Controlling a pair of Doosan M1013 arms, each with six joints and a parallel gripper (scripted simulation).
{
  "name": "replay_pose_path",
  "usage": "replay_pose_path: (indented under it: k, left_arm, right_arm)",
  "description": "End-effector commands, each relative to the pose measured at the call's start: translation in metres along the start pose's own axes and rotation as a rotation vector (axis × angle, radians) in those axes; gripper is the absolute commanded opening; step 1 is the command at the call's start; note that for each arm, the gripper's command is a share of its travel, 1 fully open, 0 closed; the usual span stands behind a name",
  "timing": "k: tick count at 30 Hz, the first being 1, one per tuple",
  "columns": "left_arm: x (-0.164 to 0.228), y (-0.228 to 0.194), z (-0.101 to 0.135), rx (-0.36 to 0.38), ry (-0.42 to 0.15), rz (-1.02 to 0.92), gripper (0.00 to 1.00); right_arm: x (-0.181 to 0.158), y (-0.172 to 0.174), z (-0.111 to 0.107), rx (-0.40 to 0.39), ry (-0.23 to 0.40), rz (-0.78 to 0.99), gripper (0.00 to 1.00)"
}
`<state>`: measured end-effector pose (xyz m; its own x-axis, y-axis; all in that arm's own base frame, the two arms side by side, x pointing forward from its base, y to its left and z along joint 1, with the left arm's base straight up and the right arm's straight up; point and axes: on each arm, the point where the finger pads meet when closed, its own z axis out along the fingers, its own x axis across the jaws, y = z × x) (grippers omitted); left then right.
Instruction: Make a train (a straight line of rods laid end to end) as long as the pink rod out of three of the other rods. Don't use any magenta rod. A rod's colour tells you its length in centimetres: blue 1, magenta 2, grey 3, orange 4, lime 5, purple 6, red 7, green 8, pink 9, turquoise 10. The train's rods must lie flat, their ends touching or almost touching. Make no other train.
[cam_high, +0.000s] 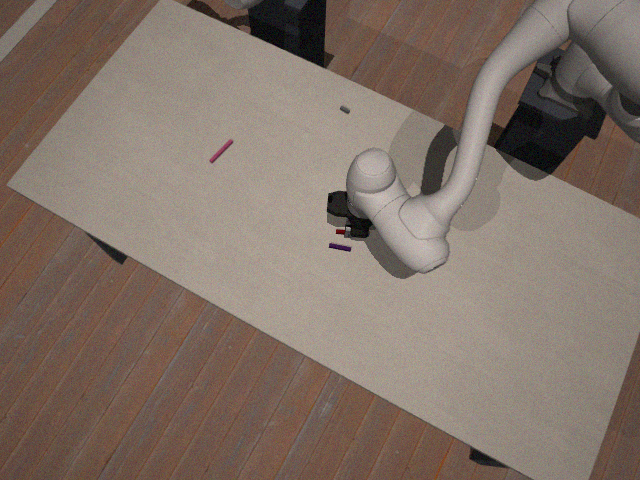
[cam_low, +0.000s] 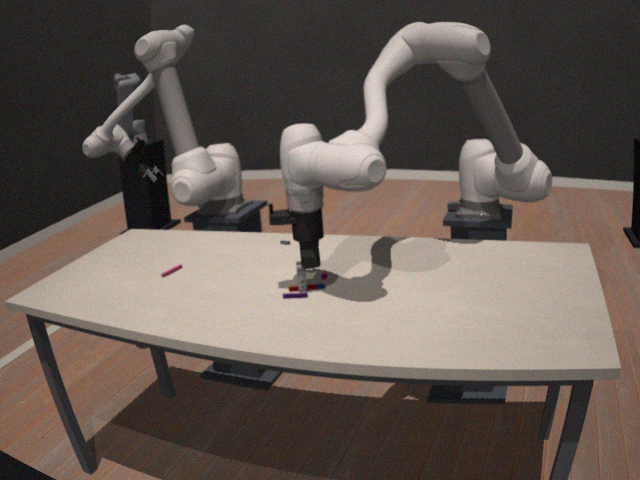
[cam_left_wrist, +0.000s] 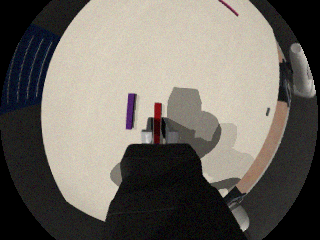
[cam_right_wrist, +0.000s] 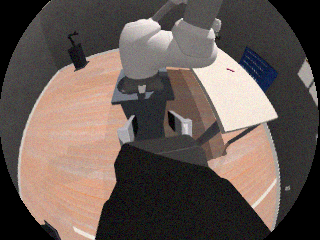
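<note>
The pink rod (cam_high: 221, 150) (cam_low: 172, 270) (cam_left_wrist: 229, 7) lies alone, far from the other rods. A red rod (cam_high: 340, 231) (cam_low: 294, 288) (cam_left_wrist: 158, 110) lies flat, with a blue piece (cam_low: 320, 286) in line at its end in the exterior view. I cannot tell whether that is one blue rod or two. My left gripper (cam_high: 347, 231) (cam_low: 302, 287) (cam_left_wrist: 157, 123) is low over the red rod, its fingers slightly open with a gap around it. A purple rod (cam_high: 340, 247) (cam_low: 295, 295) (cam_left_wrist: 131, 111) lies beside the red one. My right gripper (cam_low: 152, 173) (cam_right_wrist: 152, 119) is open and empty, away from the table.
A magenta rod (cam_low: 324, 276) is just behind the blue piece. A short grey rod (cam_high: 344, 109) (cam_low: 284, 242) (cam_left_wrist: 268, 111) lies near the table's robot-side edge. The left arm (cam_high: 408, 222) (cam_low: 330, 165) hides part of the table in the top view.
</note>
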<state>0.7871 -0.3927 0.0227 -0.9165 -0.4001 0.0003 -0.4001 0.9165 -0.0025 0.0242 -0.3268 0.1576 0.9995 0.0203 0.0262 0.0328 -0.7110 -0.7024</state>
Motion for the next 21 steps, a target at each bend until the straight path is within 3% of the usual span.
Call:
replay_pose_path:
  k: [1, 3, 4, 21]
  left_arm:
    - [0.0, 0.005, 0.001, -0.004, -0.002, 0.0, 0.48]
    - [0.0, 0.005, 0.001, -0.004, -0.002, 0.0, 0.48]
    - [0.0, 0.005, 0.001, -0.004, -0.002, 0.0, 0.54]
    - [-0.001, 0.004, -0.009, -0.005, -0.002, 0.0, 0.54]
  right_arm:
    - [0.001, -0.003, 0.001, 0.005, 0.013, -0.003, 1.0]
    - [0.001, -0.003, 0.001, 0.005, 0.013, -0.003, 1.0]
    - [0.001, -0.003, 0.001, 0.005, 0.013, -0.003, 1.0]
    - [0.001, -0.003, 0.001, 0.005, 0.013, -0.003, 1.0]
